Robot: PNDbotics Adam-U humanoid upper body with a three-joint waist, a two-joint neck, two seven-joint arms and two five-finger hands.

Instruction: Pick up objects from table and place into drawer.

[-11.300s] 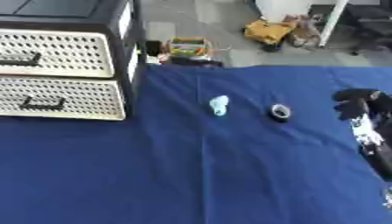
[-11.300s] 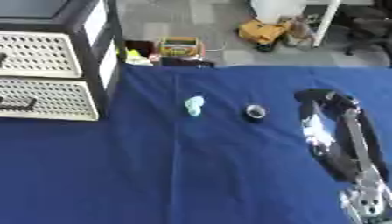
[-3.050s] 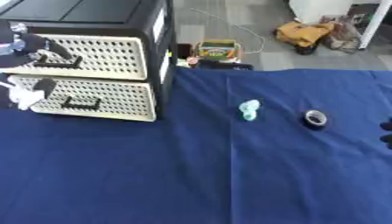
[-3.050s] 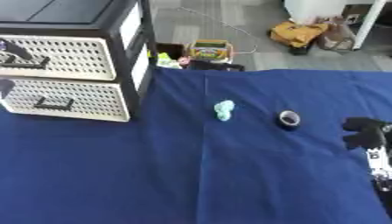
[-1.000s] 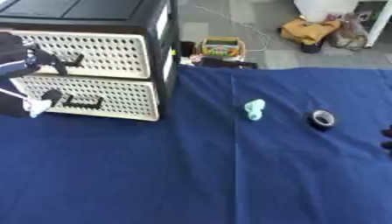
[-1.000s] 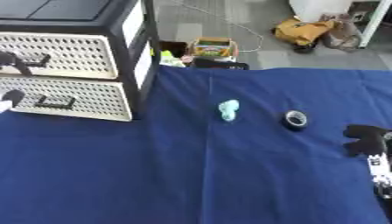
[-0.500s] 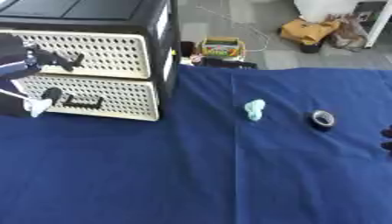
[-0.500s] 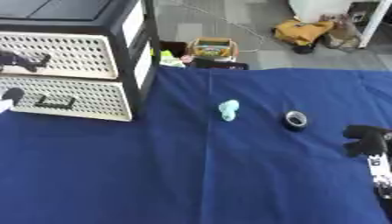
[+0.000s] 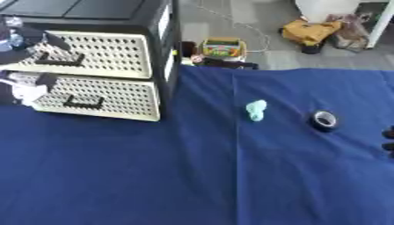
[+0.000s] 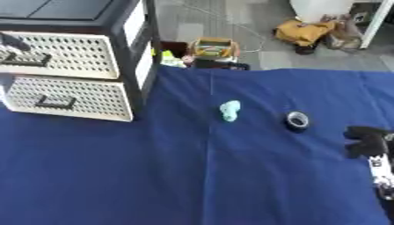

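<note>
A black drawer unit [image 9: 165, 52] with two cream perforated drawers stands at the table's back left. My left hand [image 9: 29, 48] is at the front of the upper drawer [image 9: 107, 55], right by its dark handle [image 9: 60, 60]; whether it holds the handle is not clear. The lower drawer [image 9: 115, 96] looks closed. A small teal object [image 9: 255, 110] lies mid-table on the blue cloth. To its right sits a black tape roll [image 9: 324, 119]. My right hand [image 10: 368, 140] rests by the right edge, below and to the right of the roll, holding nothing.
The blue cloth [image 9: 192, 176] covers the table. Beyond its far edge a colourful box [image 9: 223, 47] and yellow bags [image 9: 308, 30] sit on the floor.
My left hand has come over to the drawer front. The teal object and the tape roll have not moved; the right hand has come down a little.
</note>
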